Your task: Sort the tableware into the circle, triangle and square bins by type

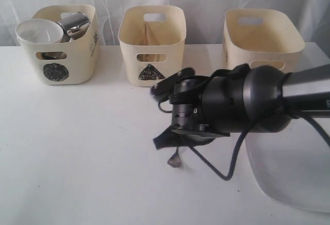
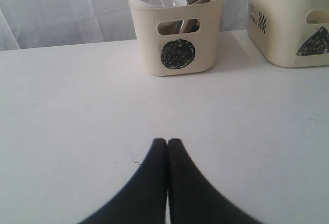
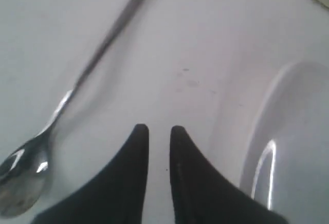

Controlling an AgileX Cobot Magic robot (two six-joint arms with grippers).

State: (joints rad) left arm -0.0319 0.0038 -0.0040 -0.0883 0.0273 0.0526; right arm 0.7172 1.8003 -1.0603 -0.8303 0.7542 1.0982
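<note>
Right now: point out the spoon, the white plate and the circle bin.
spoon (image 3: pixel 23 175): right wrist view, on its bowl.
white plate (image 1: pixel 291 176): exterior view, on its bare inner surface.
circle bin (image 2: pixel 177 54): left wrist view, on the black circle mark on its front wall.

Right arm (image 1: pixel 242 101): matte black rounded housing, grey tube behind.
Cable (image 1: pixel 225 178): black, looped below.
Fingers (image 3: pixel 134 178): black, curved, tapered to points.
</note>
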